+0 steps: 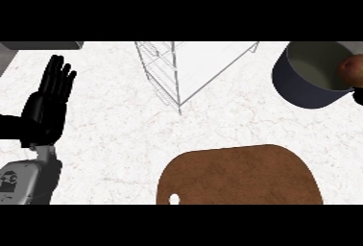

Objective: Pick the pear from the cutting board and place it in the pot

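The brownish pear (352,70) shows at the far right edge, over the opening of the dark pot (306,86) with its grey inside; whether it rests in the pot or hangs above it I cannot tell. Just below the pear, a small black part of my right hand (358,97) peeks in at the edge, and the rest of it is cut off. The brown cutting board (241,175) lies at the bottom centre with nothing on it. My left hand (44,108) rests open at the left, fingers up, far from the board.
A white wire rack (191,67) stands at the back centre, between my left hand and the pot. A grey object (42,45) sits at the top left corner. White marbled counter lies between rack and board.
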Motion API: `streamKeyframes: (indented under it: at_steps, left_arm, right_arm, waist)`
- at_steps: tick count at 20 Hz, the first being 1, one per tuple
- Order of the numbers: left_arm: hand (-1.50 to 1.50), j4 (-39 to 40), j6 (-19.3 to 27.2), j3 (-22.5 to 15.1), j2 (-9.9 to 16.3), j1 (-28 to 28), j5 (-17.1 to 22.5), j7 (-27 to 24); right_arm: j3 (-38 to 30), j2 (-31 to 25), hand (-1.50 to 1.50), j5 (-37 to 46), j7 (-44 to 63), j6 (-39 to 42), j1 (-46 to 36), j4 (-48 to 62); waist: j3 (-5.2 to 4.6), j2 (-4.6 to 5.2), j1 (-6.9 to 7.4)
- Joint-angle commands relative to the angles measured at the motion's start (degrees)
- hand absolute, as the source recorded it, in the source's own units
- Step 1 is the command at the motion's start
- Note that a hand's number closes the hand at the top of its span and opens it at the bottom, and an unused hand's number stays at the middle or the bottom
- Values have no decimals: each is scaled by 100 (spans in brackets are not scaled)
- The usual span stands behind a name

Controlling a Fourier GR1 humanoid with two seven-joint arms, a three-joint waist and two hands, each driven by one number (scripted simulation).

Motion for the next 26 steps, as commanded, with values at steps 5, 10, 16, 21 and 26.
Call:
streamKeyframes:
  at_steps: [5,10,16,21,26]
  left_arm:
    - [0,212,-10,44,-74,-225,-34,62]
    - [0,66,115,-89,-262,-118,-270,-18]
    - [0,391,-141,25,-224,-294,-162,-167]
    - [0,372,-78,41,-216,-538,-127,103]
    - [0,319,-220,105,-198,-352,-32,-44]
  right_arm:
    - [-1179,-449,150,-978,-2367,-350,-78,2246]
    - [-1249,-390,150,-778,-3252,-626,-380,3328]
    - [-1194,-500,150,-419,-3664,-813,-1480,5314]
    - [-1338,-218,150,-800,-3782,-276,-1620,6220]
    - [-1384,-322,-150,-947,-4681,287,-1938,7087]
  waist:
    - [1,28,58]
    - [-2,12,68]
    - [-1,34,118]
    - [6,54,146]
    - [12,84,240]
